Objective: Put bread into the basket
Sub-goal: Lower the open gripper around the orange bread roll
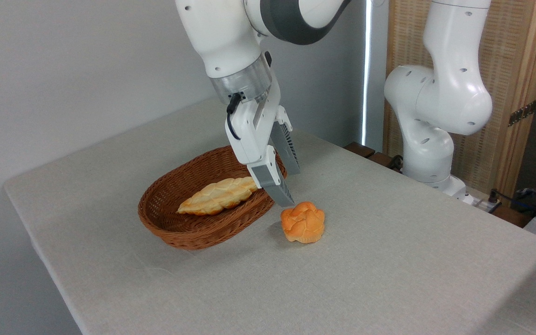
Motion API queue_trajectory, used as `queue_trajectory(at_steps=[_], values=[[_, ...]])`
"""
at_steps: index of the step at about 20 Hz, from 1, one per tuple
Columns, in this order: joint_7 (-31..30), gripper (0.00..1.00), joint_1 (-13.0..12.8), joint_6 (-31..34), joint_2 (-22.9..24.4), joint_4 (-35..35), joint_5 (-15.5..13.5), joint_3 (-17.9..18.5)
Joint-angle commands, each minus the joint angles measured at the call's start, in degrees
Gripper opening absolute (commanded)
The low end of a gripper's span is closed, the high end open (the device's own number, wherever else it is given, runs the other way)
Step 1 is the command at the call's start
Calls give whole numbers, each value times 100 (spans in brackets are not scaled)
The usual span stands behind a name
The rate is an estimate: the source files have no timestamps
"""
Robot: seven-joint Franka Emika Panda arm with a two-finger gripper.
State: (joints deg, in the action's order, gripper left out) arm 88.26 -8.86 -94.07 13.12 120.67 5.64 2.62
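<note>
Bread (303, 222) lies beside basket (193, 232) holding braided loaf (217, 195).

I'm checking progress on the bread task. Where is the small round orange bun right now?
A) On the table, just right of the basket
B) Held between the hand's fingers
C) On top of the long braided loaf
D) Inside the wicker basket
A: the bun sits on the tablecloth beside the basket, with the open hand above it, empty.
</note>
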Motion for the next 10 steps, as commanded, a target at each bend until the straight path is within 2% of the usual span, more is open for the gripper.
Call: queue_trajectory(at_steps=[1,3,10], values=[[226,100,-194,-172,252,421,183,55],[209,100,-361,-348,270,641,508,55],[200,100,-458,-682,270,976,526,55]])
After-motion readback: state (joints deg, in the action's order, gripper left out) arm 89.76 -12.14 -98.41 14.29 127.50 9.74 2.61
